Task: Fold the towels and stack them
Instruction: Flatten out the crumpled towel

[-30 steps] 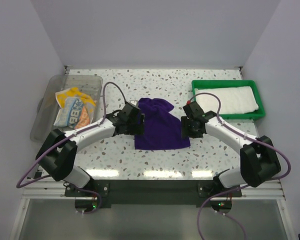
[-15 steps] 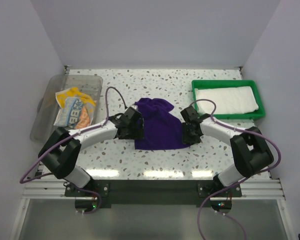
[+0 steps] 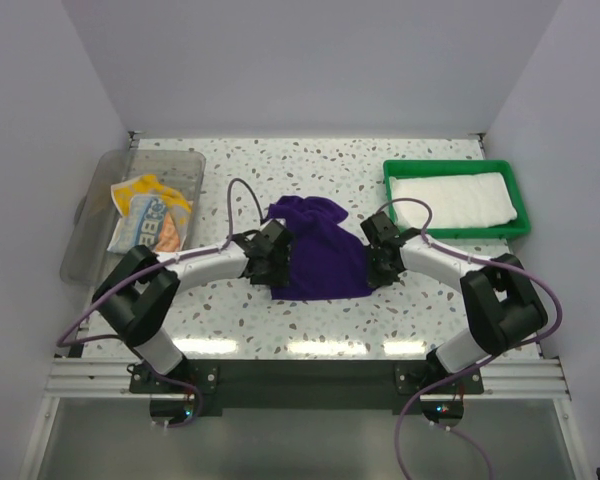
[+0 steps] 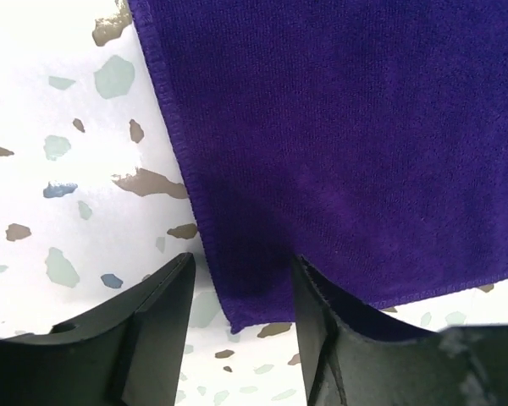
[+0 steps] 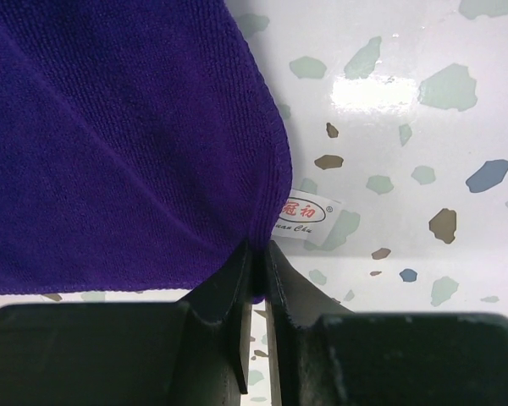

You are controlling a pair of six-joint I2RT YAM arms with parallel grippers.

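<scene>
The purple towel [image 3: 320, 258] lies on the table centre, bunched at its far end. My left gripper [image 3: 271, 277] is at its near left corner, jaws open astride the corner [image 4: 237, 313], not pinching it. My right gripper [image 3: 376, 272] is at the near right corner, shut on the towel's edge [image 5: 258, 254] beside a white label [image 5: 309, 211]. The white towel [image 3: 456, 201] lies folded in the green tray [image 3: 458, 233] at the right. The lettered towel [image 3: 148, 218] lies crumpled in the clear bin [image 3: 98, 195] at the left.
The speckled tabletop [image 3: 380, 320] ends at a metal rail along the near edge. White walls enclose the back and sides. Purple cables loop over both arms.
My left gripper has slid nearer and slightly right along the purple towel's left edge to its near corner. My right gripper moved in to the right corner and stays there.
</scene>
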